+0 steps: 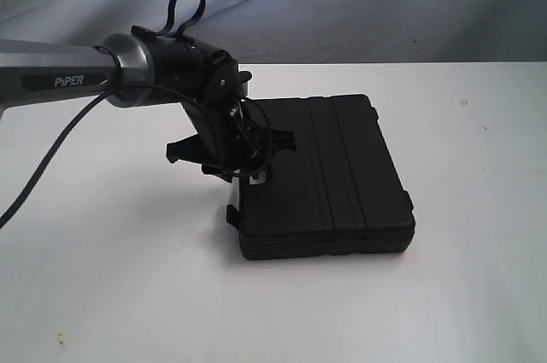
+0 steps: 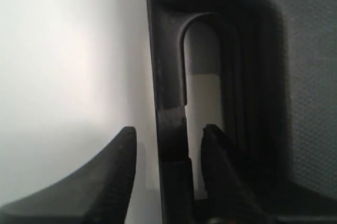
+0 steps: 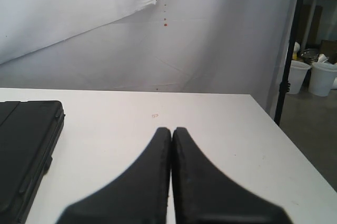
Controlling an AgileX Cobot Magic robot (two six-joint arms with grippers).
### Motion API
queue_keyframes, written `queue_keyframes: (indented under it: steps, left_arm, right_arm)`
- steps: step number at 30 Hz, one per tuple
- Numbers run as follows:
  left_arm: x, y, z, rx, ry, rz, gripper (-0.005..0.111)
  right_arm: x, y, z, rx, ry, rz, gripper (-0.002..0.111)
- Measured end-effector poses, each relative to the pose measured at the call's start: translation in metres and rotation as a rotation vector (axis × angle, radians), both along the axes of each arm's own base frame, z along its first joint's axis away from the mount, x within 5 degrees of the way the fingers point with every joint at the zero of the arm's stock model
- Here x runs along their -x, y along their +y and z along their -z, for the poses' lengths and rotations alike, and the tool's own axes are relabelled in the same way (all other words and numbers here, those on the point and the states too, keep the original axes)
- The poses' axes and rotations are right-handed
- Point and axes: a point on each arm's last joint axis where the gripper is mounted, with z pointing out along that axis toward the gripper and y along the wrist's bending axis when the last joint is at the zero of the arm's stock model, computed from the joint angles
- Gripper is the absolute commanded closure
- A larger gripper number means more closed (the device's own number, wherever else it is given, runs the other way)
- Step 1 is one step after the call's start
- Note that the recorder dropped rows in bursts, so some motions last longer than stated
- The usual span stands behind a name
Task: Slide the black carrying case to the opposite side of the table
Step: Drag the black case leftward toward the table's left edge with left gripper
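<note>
- Exterior view: The black carrying case [image 1: 342, 175] lies flat and shut near the middle of the white table [image 1: 128, 295], its ribbed lid facing up. The left arm [image 1: 68, 73], marked "PiPER", reaches in from the left of this view and bends down at the wrist. This sets the left gripper [image 1: 244, 166] at the case's left-hand edge. A black cable [image 1: 43, 166] hangs from the arm toward the left border. The wrist hides the fingertips here, so this view does not show how far apart they stand. The right arm does not appear.
- Left wrist view: The left gripper's two ribbed fingers [image 2: 113, 182] are parted and straddle the thin bar of the case's handle [image 2: 171, 124]. One finger is on the outer side over bare tabletop, and the other is in the slot between the handle and the textured body of the case. A strip of light shows on each side of the bar, wider on the outer side, so the jaws surround the handle without clearly pinching it.
- Right wrist view: The right gripper [image 3: 171, 132] hovers over open tabletop with its two fingers pressed together along their length and nothing between them. A corner of the case shows at one border of the picture, well apart from this gripper. Behind the table hangs a creased white backdrop [image 3: 105, 23]. Off to the side are a black stand [image 3: 289, 50] and pale buckets [image 3: 321, 76] on the floor.
</note>
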Motion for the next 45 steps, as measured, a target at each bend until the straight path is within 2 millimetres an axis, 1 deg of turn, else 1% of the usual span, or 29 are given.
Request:
queue_keyframes:
  steps: [6, 8, 9, 11, 17, 19, 20, 21, 29, 35, 38, 45]
  left_arm:
    - [0.0, 0.0, 0.001, 0.0, -0.003, -0.001, 0.068]
    - [0.0, 0.0, 0.001, -0.001, -0.003, 0.0, 0.075]
    - [-0.001, 0.0, 0.001, 0.0, -0.005, -0.005, 0.08]
    - [-0.002, 0.0, 0.0, 0.005, -0.013, -0.022, 0.085]
    - [-0.003, 0.0, 0.0, 0.016, -0.025, -0.051, 0.087]
    - [-0.003, 0.0, 0.0, 0.013, -0.027, -0.052, 0.095]
    - [-0.003, -0.001, 0.0, 0.011, -0.029, -0.05, 0.104]
    - [-0.003, 0.0, 0.0, 0.004, -0.031, -0.05, 0.107]
    - [-0.004, 0.005, 0.0, -0.078, -0.06, -0.019, 0.107]
    - [-0.005, 0.008, -0.001, -0.1, -0.058, -0.013, 0.107]
    - [-0.006, 0.012, 0.0, -0.127, -0.056, -0.004, 0.107]
    - [-0.01, 0.03, 0.002, -0.183, -0.05, 0.014, 0.107]
  right_arm:
    - [0.0, 0.0, 0.0, 0.0, 0.0, 0.0, 0.108]
    - [0.0, 0.0, 0.0, 0.0, 0.0, 0.0, 0.108]
    - [0.0, 0.0, 0.0, 0.0, 0.0, 0.0, 0.108]
    - [0.0, 0.0, 0.0, 0.0, 0.0, 0.0, 0.108]
    - [0.0, 0.0, 0.0, 0.0, 0.0, 0.0, 0.108]
    - [0.0, 0.0, 0.0, 0.0, 0.0, 0.0, 0.108]
    - [0.0, 0.0, 0.0, 0.0, 0.0, 0.0, 0.108]
    - [0.0, 0.0, 0.0, 0.0, 0.0, 0.0, 0.108]
    - [0.0, 0.0, 0.0, 0.0, 0.0, 0.0, 0.108]
    - [0.0, 0.0, 0.0, 0.0, 0.0, 0.0, 0.108]
    - [0.0, 0.0, 0.0, 0.0, 0.0, 0.0, 0.108]
    - [0.0, 0.0, 0.0, 0.0, 0.0, 0.0, 0.108]
